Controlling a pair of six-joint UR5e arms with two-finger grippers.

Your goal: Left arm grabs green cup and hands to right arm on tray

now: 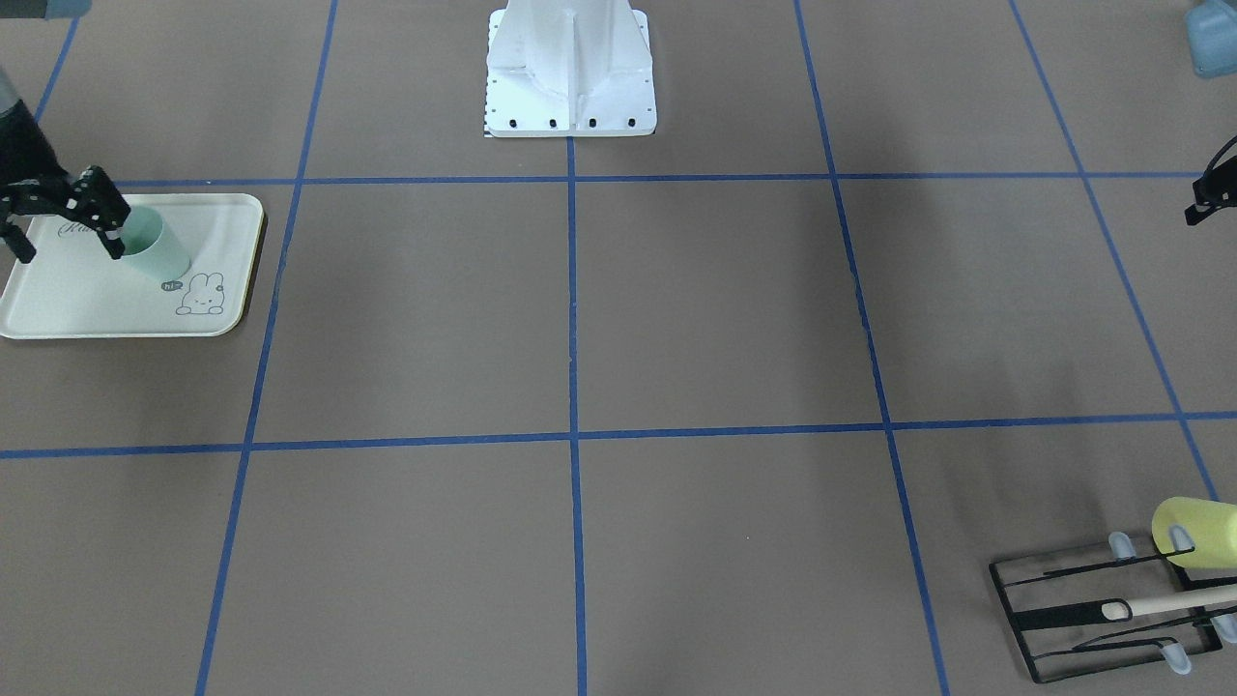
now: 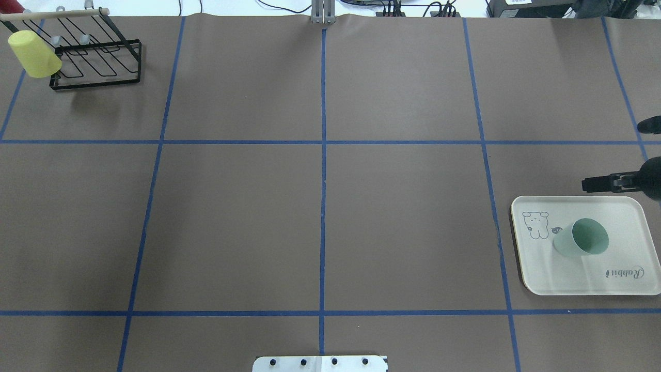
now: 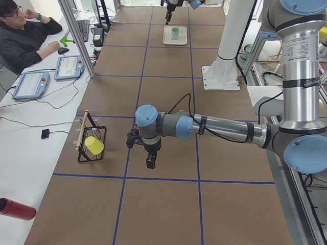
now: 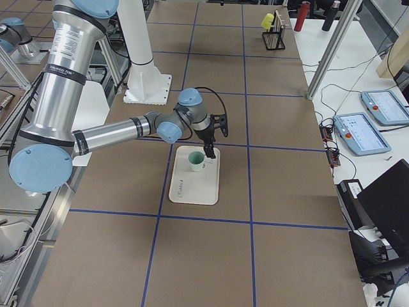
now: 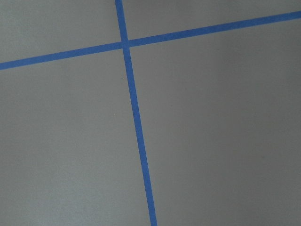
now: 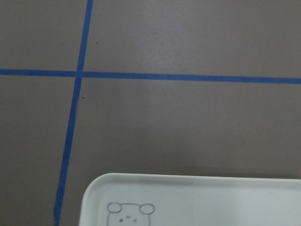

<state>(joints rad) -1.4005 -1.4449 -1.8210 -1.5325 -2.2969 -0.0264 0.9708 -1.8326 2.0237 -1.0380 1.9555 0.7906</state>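
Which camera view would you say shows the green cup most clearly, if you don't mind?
Overhead exterior: the green cup stands unobstructed on the tray, its inside visible. Front-facing, a finger of the right gripper overlaps it; both side views show it small; the wrist views miss it.

The left arm [image 3: 219, 127] stretches out nearly level. Its wrist is bent so that the left gripper [image 3: 145, 153] points straight down, and that gripper's jaws are wide open. The right arm [image 4: 108, 135] also reaches out low and level, and the right gripper [image 1: 68, 246] hangs downward with its two fingers [image 1: 108, 232] spread wide, gripping nothing.
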